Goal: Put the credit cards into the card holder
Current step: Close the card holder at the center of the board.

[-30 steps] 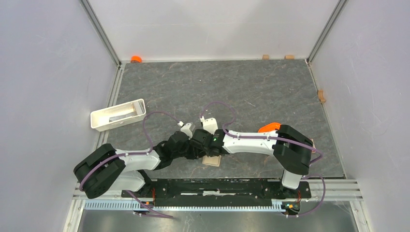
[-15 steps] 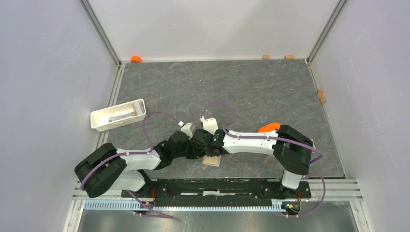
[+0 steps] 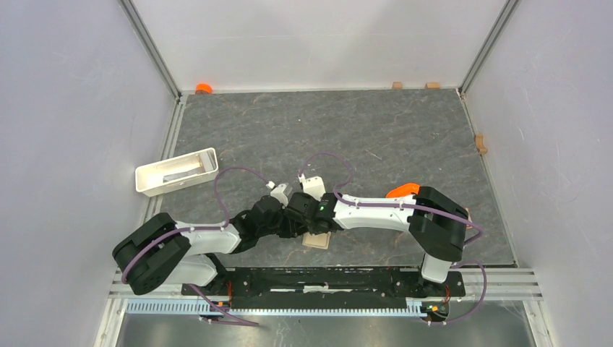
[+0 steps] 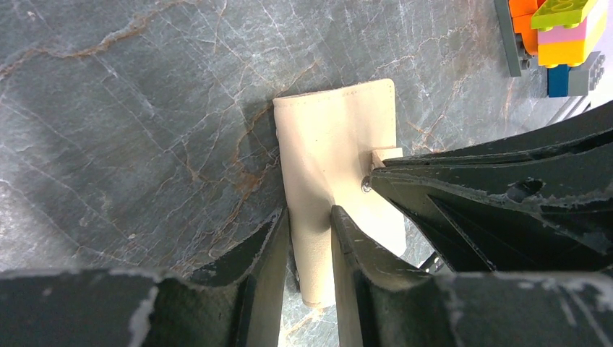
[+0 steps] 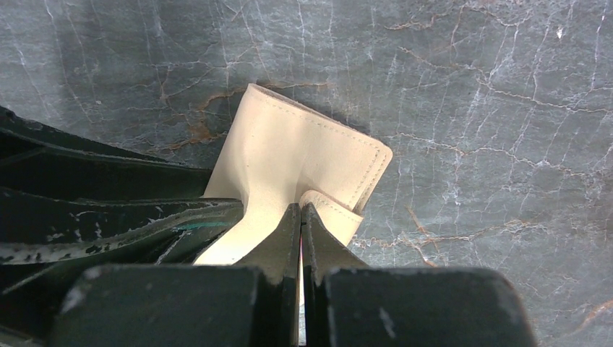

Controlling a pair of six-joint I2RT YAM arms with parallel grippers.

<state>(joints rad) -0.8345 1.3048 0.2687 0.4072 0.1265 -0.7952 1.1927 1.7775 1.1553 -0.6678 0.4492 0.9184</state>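
**A:** Two grippers on one small card holder. Who has what?

**B:** The left gripper straddles its near edge, one finger on each face, jaws partly closed and pressing the leather. The right gripper is pinched fully shut on the snap tab. The holder lies folded on the table, near the front edge at the middle, under both wrists.

**A:** How do you think it will handle?

**B:** Light and soft, I'd say. The cover already dimples where the fingers press, so it will bend rather than lever open as a stiff thing would. The tab is the natural handle for lifting the flap. The opposite edge is the place to pin it down, and that is roughly how the two grips sit. If the tab is pulled too hard, I'd expect the whole holder to slide on the smooth stone or slip out of the left fingers.

**A:** And the credit cards?

**B:** I can't see any. The white tray off to the left has something pale inside, too small to identify.

**A:** Is anything in the way?

**B:** Mostly the arms themselves. The two wrists are crowded together over the holder, so there is little room to swing the flap open. A stack of toy bricks stands near, to one side of the holder but not touching it. A small orange piece and some wooden blocks sit at the far edge, well apart from the work.
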